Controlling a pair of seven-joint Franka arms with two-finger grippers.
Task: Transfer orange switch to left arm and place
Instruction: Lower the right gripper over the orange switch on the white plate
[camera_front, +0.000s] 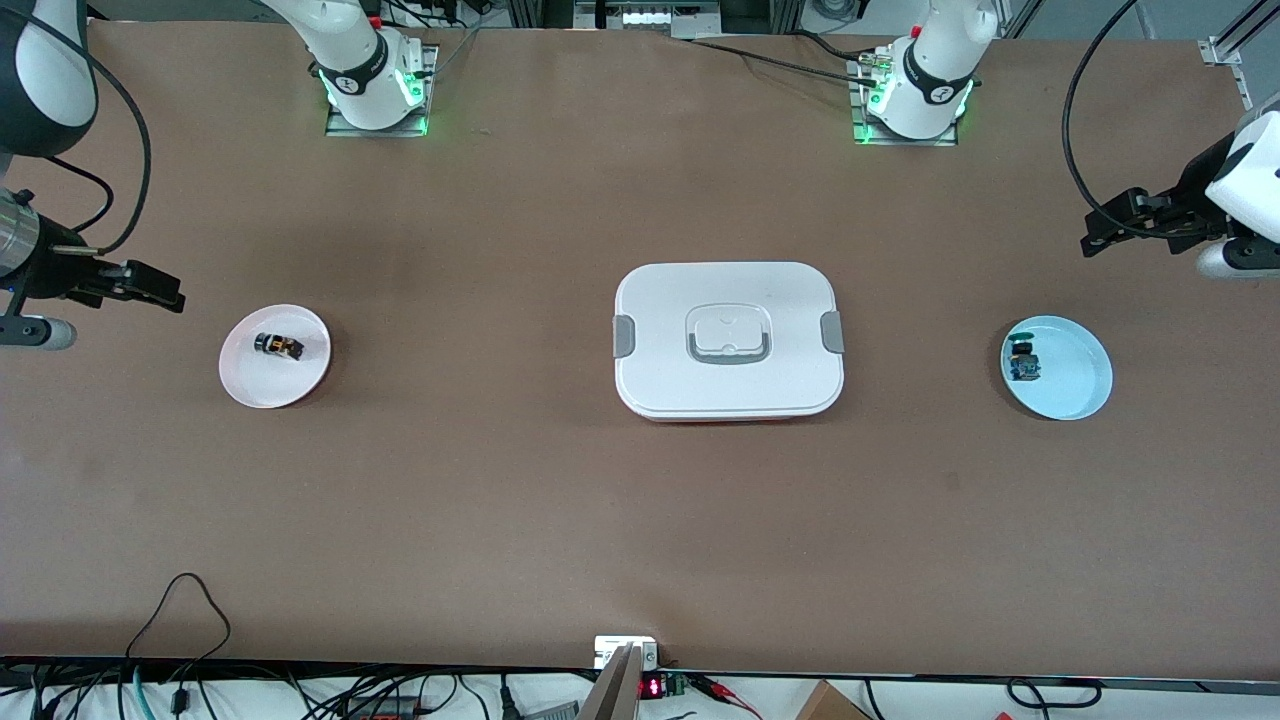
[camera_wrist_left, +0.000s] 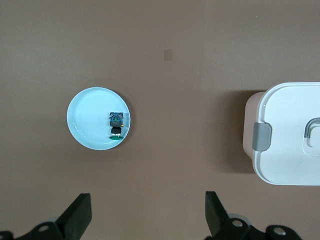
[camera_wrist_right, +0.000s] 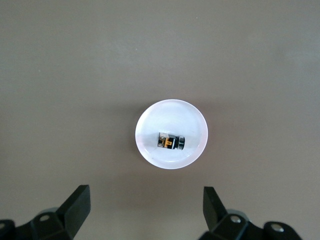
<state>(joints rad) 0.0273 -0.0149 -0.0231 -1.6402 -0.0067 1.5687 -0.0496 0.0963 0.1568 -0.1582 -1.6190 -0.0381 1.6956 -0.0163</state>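
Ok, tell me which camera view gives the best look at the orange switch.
The right wrist view: the orange switch lies centred on its pink plate, seen from straight above. The front view shows it much smaller, toward the right arm's end of the table. The left wrist view misses it.

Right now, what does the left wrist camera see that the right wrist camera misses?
Only the left wrist view shows the pale blue plate holding the blue-and-green component, plus part of the box. Only the right wrist view shows the white plate with the orange switch lying on it. Both share brown table and an open claw, left claw and right claw.
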